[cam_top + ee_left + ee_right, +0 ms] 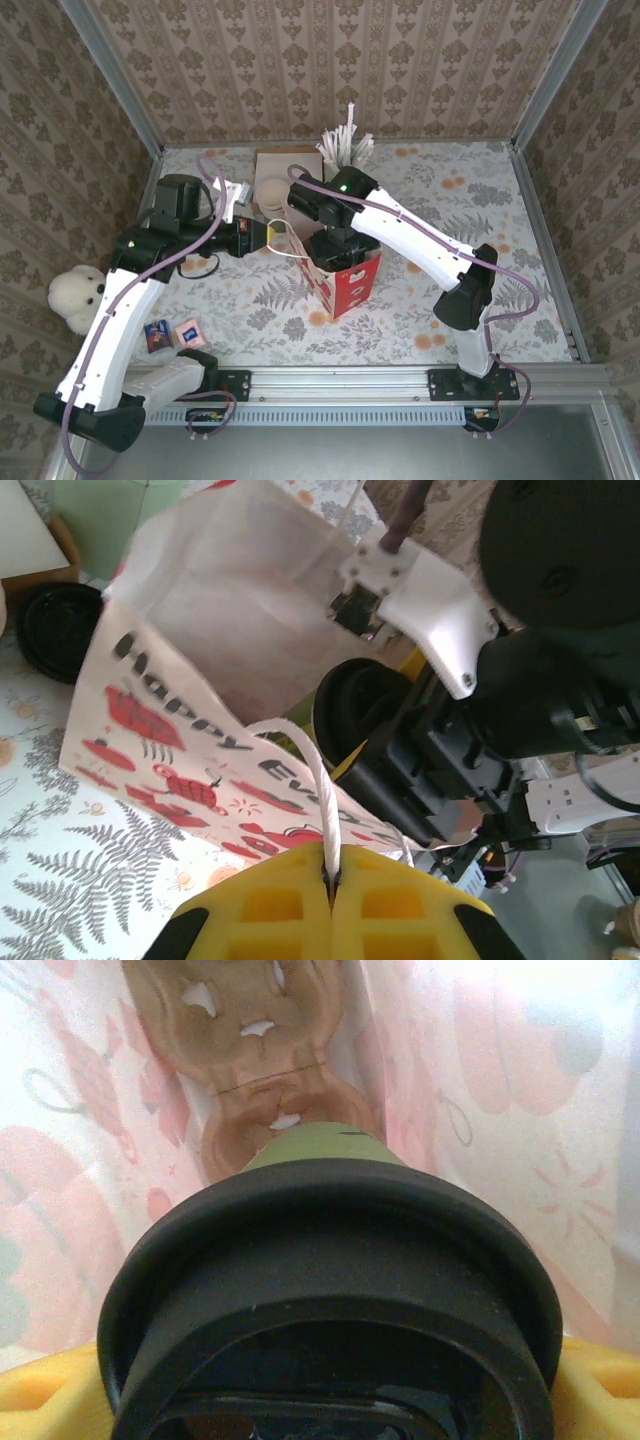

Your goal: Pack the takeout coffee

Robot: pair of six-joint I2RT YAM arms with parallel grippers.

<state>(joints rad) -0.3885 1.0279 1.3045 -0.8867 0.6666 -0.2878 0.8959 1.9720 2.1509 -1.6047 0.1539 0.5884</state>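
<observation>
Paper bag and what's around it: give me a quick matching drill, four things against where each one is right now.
Things
1. takeout coffee
2. bag handle
3. cup carrier
4. white plush toy

Places
A. pinched in the left gripper
B. at the bottom of the paper bag
C. held by the right gripper, inside the bag
D. far left, beside the left arm

Pairs: 1-C, 2-A, 3-B, 4-D
</observation>
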